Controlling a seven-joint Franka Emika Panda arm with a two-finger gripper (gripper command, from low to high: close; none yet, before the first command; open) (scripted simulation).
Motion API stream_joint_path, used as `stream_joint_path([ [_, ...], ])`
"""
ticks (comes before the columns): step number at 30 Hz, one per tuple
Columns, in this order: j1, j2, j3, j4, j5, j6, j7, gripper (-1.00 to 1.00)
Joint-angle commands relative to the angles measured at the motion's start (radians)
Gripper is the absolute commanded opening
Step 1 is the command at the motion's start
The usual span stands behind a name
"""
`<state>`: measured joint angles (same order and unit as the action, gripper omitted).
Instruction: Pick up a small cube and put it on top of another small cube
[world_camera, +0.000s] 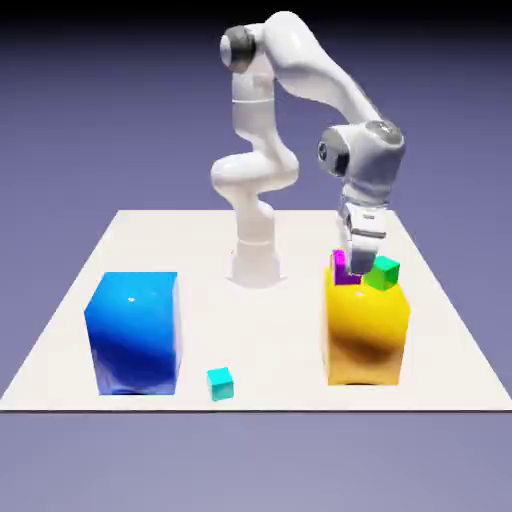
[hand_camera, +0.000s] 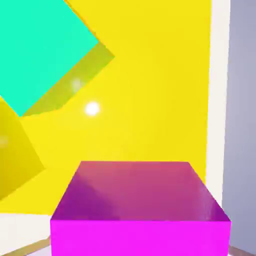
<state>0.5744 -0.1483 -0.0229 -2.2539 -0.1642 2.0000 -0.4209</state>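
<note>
The small magenta cube (world_camera: 342, 270) is held just above the big yellow block (world_camera: 366, 335), at its back left corner in the exterior view. My gripper (world_camera: 353, 262) reaches down from above and is shut on it. In the hand view the magenta cube (hand_camera: 140, 210) fills the bottom middle and hides both fingertips. A shadow shows at that view's left edge, on the block's top. I cannot make it out in the exterior view.
A small green cube (world_camera: 382, 272) sits on the yellow block right beside the gripper, and it also appears as the green cube (hand_camera: 40, 50) in the hand view. A big blue block (world_camera: 133, 330) stands at the exterior view's left. A tiny cyan cube (world_camera: 220, 383) lies near the table's front edge.
</note>
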Motion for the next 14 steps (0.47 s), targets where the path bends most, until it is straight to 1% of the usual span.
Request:
stream_joint_path([
  [1, 0.036, -0.021, 0.006, 0.005, -0.022, -0.010, -0.040, -1.00],
  [4, 0.145, -0.079, 0.020, 0.014, -0.087, -0.034, -0.150, -1.00],
  [6, 0.169, -0.082, 0.012, 0.003, -0.106, -0.019, -0.147, -1.00],
  [10, 0.152, -0.018, -0.006, -0.105, -0.137, 0.154, -0.123, -1.00],
  [11, 0.151, -0.015, -0.006, -0.109, -0.139, 0.161, -0.122, -1.00],
  [12, 0.151, -0.015, -0.006, -0.109, -0.139, 0.161, -0.122, 1.00],
  [13, 0.151, -0.015, -0.006, -0.109, -0.139, 0.161, -0.122, 1.00],
  [14, 0.155, -0.031, -0.002, -0.082, -0.131, 0.118, -0.128, 1.00],
])
